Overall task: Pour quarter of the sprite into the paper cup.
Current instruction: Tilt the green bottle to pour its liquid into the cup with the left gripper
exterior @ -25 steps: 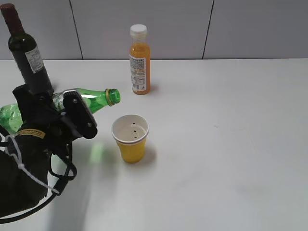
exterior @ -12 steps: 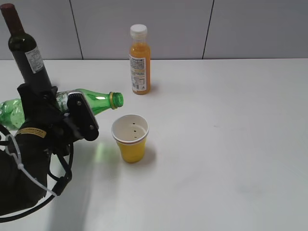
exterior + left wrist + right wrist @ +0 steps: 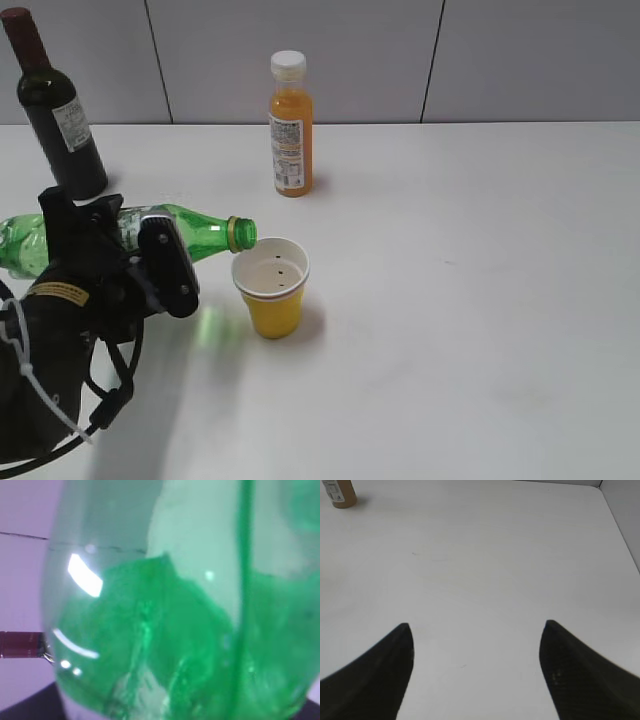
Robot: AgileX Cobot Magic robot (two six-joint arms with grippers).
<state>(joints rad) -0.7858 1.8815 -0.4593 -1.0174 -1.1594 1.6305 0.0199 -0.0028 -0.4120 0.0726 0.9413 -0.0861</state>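
Observation:
The green sprite bottle (image 3: 195, 229) lies almost level in my left gripper (image 3: 130, 250), which is shut on its labelled middle. Its open mouth (image 3: 243, 233) sits at the left rim of the yellow paper cup (image 3: 272, 290), just above it. The cup stands upright on the white table, its white inside showing a few dark specks. No stream of liquid shows. In the left wrist view the green bottle (image 3: 175, 630) fills the frame and hides all but the tips of the jaws. My right gripper (image 3: 476, 630) is open and empty over bare table, and is out of the exterior view.
A dark wine bottle (image 3: 58, 115) stands at the back left, close behind my left arm; its neck shows in the left wrist view (image 3: 20, 645). An orange juice bottle (image 3: 290, 125) with a white cap stands behind the cup, and its base shows in the right wrist view (image 3: 337, 492).
My left gripper has moved right and lowered with the bottle, tipping it further. The mouth has come down from above the cup's left rim to just over it.

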